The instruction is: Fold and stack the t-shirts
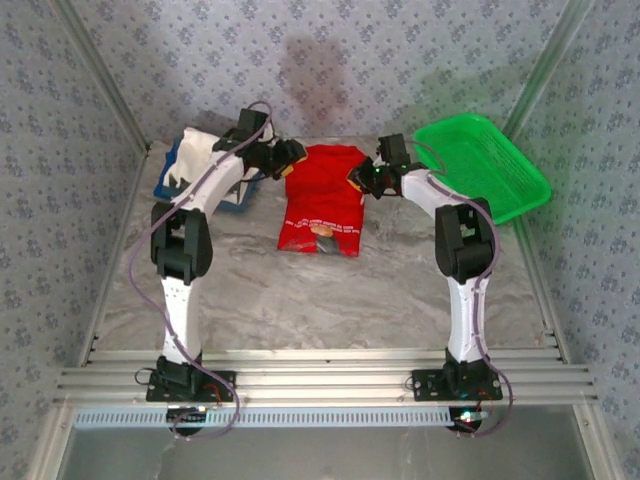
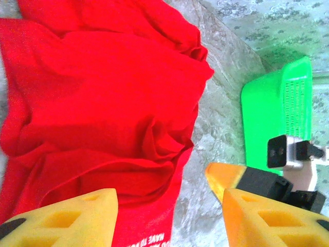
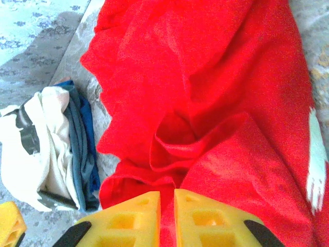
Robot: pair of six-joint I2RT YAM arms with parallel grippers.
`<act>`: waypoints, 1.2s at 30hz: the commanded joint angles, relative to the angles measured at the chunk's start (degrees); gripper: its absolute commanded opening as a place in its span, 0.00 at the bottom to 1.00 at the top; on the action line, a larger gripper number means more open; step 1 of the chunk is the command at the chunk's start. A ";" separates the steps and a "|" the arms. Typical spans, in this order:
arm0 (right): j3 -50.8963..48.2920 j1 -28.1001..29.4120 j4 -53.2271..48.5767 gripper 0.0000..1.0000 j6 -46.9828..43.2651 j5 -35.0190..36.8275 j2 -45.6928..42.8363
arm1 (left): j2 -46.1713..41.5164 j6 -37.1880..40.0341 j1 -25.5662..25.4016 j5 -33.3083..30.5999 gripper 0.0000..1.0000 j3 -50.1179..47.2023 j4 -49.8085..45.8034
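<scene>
A green basket (image 1: pixel 482 160) sits at the table's far right corner, reaching past the right edge; the left wrist view shows its mesh side (image 2: pixel 277 116). Folded blue t-shirts lie at the far left corner. The tabletop (image 1: pixel 330 290) is grey marble-patterned. Metal rails (image 1: pixel 330 380) run along its near edge. Flower-patterned walls (image 1: pixel 400 60) enclose it.

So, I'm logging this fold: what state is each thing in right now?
red t-shirt, on the table, sides folded in, rumpled
white t-shirt, folded on the blue t-shirts
green basket, at the far right corner
left gripper, open over the red t-shirt
right gripper, jaws nearly together at the red t-shirt; grip unclear
</scene>
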 commanded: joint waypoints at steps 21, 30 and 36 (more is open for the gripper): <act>-4.92 0.07 5.05 0.09 2.03 -2.54 3.95 | 4.67 1.79 -1.47 0.04 0.17 -11.11 3.10; 1.32 -1.84 11.10 0.21 7.47 -1.16 10.15 | 19.46 1.93 0.28 0.13 0.25 15.02 -5.03; 1.47 -2.44 10.56 0.38 7.43 -1.40 7.04 | 15.49 5.26 1.27 -0.65 0.37 17.19 -11.42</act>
